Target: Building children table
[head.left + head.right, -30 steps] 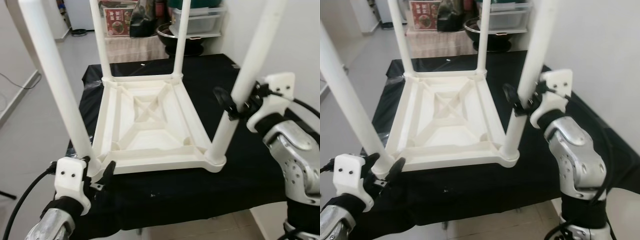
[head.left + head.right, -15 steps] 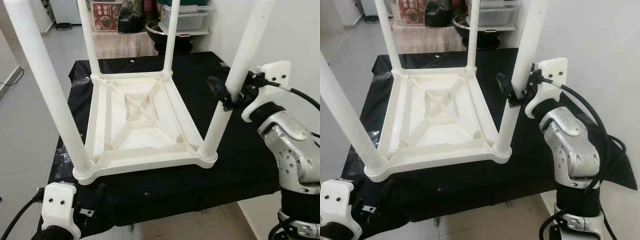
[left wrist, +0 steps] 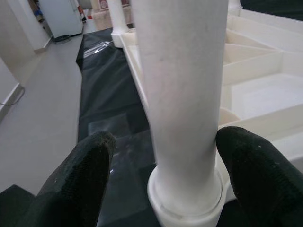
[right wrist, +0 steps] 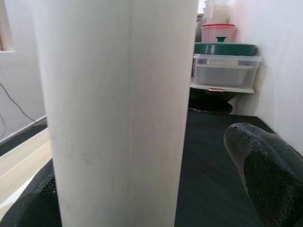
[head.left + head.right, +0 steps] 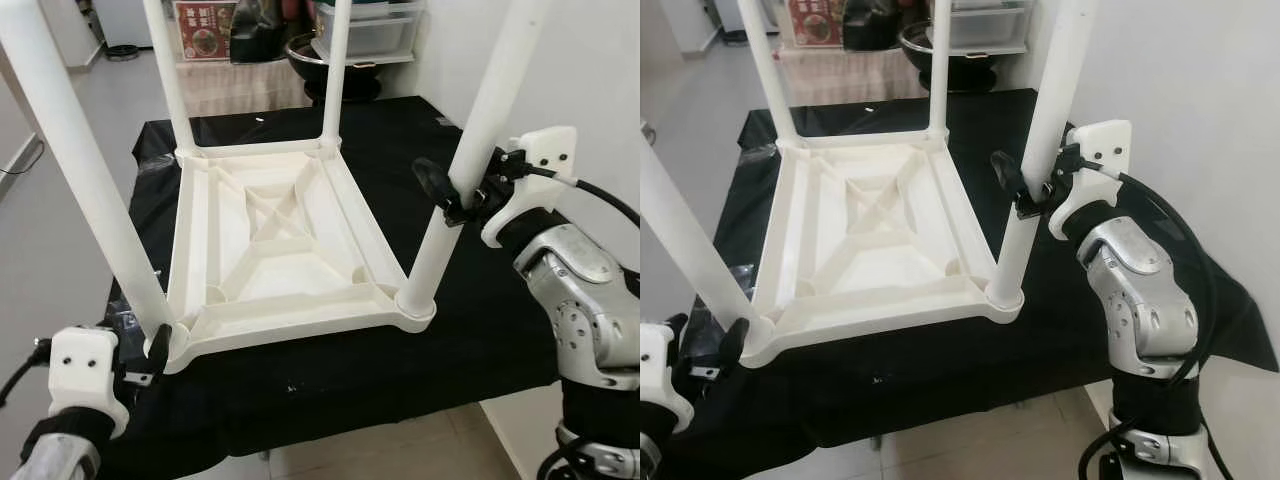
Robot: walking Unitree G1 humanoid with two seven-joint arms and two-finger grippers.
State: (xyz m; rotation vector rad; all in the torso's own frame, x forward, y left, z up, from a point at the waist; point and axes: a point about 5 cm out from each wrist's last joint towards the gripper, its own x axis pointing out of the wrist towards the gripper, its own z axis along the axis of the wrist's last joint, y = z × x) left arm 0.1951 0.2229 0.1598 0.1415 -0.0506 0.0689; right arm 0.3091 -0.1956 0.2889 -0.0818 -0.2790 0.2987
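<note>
1. The upturned white table (image 5: pixel 275 245) lies on the black-draped bench (image 5: pixel 480 330), legs up.
2. The right gripper (image 5: pixel 462 195) straddles the near right leg (image 5: pixel 470 160); whether it is clamped is unclear.
3. The left gripper (image 3: pixel 163 177), fingers spread, brackets the near left leg (image 3: pixel 182 94) just above its socket.
4. Both should close squarely and press straight down, to seat the legs.

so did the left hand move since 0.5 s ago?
Yes. The left hand moved roughly level to the near-left table leg base, fingers straddling it.

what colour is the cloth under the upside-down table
Black; the cloth shows best in the left eye view.
</note>
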